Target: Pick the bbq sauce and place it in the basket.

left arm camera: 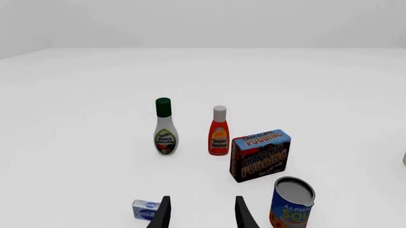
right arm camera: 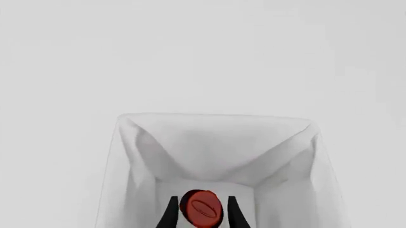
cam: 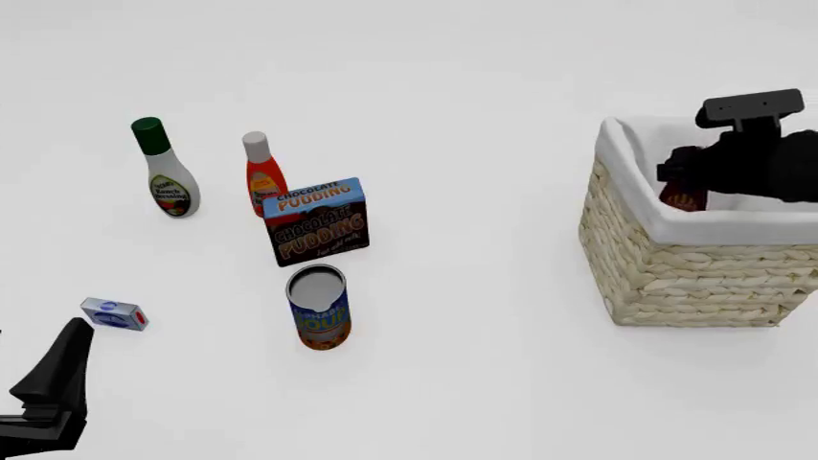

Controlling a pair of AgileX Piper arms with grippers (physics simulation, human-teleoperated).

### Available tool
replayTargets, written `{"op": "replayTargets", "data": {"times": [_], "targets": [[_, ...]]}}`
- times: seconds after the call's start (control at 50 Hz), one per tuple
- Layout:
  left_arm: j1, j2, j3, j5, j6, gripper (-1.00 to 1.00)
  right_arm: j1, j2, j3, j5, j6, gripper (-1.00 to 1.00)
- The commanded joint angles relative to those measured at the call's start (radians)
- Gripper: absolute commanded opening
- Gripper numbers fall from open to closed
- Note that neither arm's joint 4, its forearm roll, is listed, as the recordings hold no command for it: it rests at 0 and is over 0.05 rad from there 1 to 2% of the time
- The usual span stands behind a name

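The bbq sauce (right arm camera: 201,209) shows its dark red cap between my right gripper's fingers (right arm camera: 170,216). My right gripper (right arm camera: 201,214) is shut on it and holds it inside the top of the basket (right arm camera: 216,142), above the white lining. In the front view the dark bottle (cam: 684,196) hangs under my right gripper (cam: 691,182), within the wicker basket (cam: 691,278) at the right. My left gripper (left arm camera: 201,216) is open and empty, low at the near left (cam: 52,383).
A green-capped white bottle (cam: 167,172), a white-capped orange-red bottle (cam: 263,177), a chocolate pudding box (cam: 320,222), a soup can (cam: 317,307) and a small blue-white box (cam: 115,314) stand on the left half of the table.
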Motion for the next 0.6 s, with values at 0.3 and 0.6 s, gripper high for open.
{"op": "replayTargets", "data": {"times": [0.3,0.6], "targets": [[0.000,0.000,0.000,0.000,0.000,1.00,0.004,-0.013,0.000,0.002,0.006,1.00],[0.000,0.000,0.000,0.000,0.000,1.00,0.005,-0.053,-0.025,0.041,0.003,1.00]]}}
